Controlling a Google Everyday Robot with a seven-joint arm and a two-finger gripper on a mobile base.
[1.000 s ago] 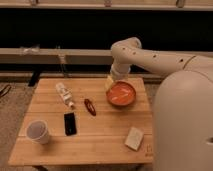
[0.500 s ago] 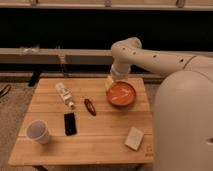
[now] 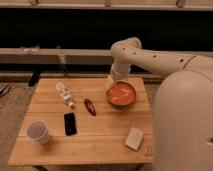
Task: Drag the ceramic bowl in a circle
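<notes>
My arm [image 3: 150,57] reaches in from the right and bends down, so the gripper [image 3: 110,83] meets the work from above and behind. The table [image 3: 100,147] is flat slatted wood, and I judge it smooth enough for sliding.

The bowl [image 3: 121,94] stands upright at the table's rear right. The gripper shows against its rear-left rim, jaws spread, gripping nothing. I cannot tell how high it is or if it touches the rim. An open tool at the rim would suit dragging, not lifting.

The bottle [image 3: 65,94], cup [image 3: 38,131], packet [image 3: 134,138], phone [image 3: 70,123] and dark red item [image 3: 90,106] lie apart from the bowl. The red item is nearest.

Behind is a dark wall [image 3: 75,30] with a pale ledge [image 3: 60,52].
</notes>
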